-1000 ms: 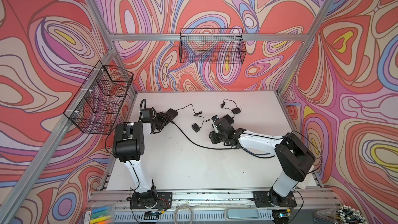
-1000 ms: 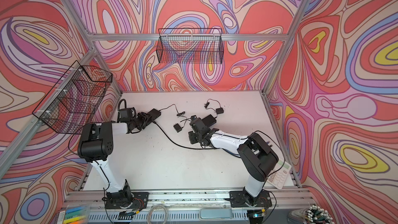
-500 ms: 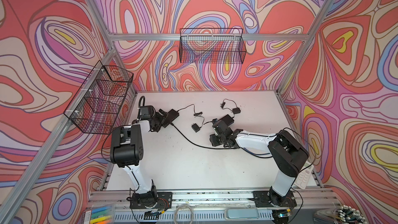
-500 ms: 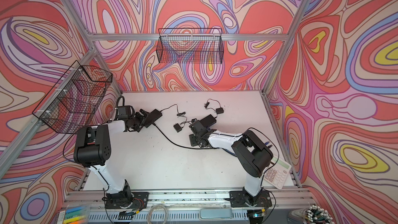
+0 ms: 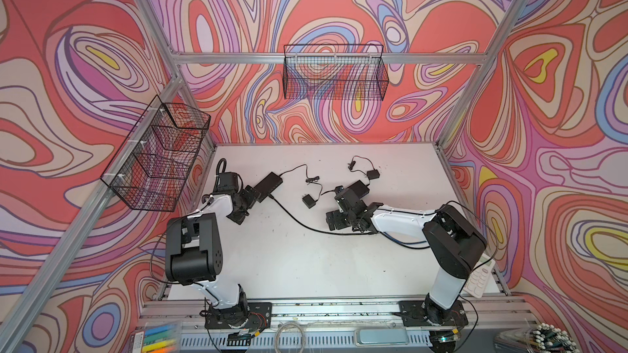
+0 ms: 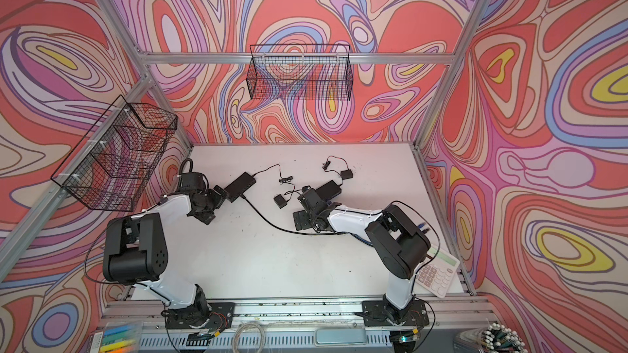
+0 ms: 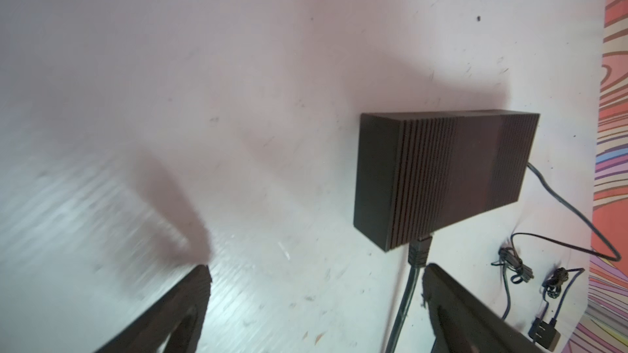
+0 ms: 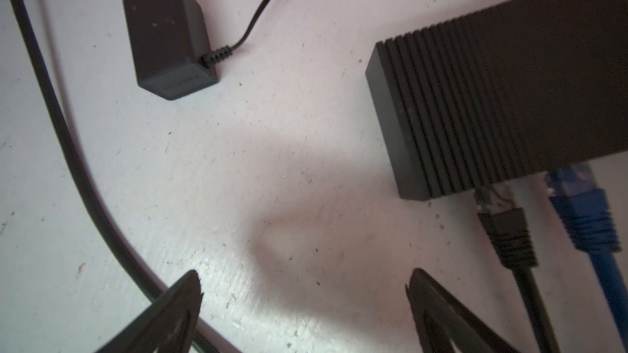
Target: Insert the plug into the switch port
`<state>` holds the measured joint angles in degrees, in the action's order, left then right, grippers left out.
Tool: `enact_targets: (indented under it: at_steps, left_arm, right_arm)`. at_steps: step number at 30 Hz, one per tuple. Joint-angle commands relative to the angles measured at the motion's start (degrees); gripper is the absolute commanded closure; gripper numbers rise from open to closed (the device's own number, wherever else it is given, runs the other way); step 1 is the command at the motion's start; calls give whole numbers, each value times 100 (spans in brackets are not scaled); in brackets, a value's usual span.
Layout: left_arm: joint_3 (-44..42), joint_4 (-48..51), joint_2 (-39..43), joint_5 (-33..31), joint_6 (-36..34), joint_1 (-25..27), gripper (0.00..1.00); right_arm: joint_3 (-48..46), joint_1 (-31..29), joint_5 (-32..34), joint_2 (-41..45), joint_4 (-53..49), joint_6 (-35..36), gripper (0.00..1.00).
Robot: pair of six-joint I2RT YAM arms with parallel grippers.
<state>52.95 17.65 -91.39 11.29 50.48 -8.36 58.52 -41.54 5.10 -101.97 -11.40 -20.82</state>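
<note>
In the left wrist view, the left gripper (image 7: 316,271) is seen with its jaws wide apart and nothing between them. The switch (image 7: 441,178) lies at the right of the frame. A black plug (image 7: 419,252) is seated in its lower edge, just beside the fingertip (image 7: 438,286) at lower right. If that finger were caught on the black cable (image 7: 404,300), the plug could be tugged loose.

In the right wrist view, the right gripper (image 8: 304,276) is likewise spread and empty. A second switch (image 8: 509,96) fills the upper right, with the other plug (image 8: 506,232) and a blue plug (image 8: 584,219) at its lower edge. Clear connector body is exposed above the black boot, so only partial seating is suspected. The cable is passed close to the lower-left finger and could be dragged.

In both top views, the two switches are seen mid-frame on the white table (image 5: 306,266). They look light and unanchored, so sliding is judged likely under any pull.
</note>
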Motion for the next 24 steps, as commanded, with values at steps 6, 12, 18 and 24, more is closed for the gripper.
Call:
enact_targets:
  at_steps: [6, 12, 18, 24]
  left_arm:
    - [-148, 538, 1743, -1615, -736, 105, 0]
    - [-856, -215, 2424, -3262, -1249, 471, 0]
    - [-1454, -1275, 2375, -3921, -1753, 855, 0]
    - [-1910, -2515, 2145, -3823, -2596, 1026, 0]
  right_arm:
    - [-622, 867, 198, 1363, 772, -55, 2]
    - [-871, 1986, 639, 2001, 820, -93, 2]
    - [-1807, 2895, 2338, 2930, 1950, -270, 2]
    - [-3045, 2940, 3820, 3042, 4692, 1432, 2]
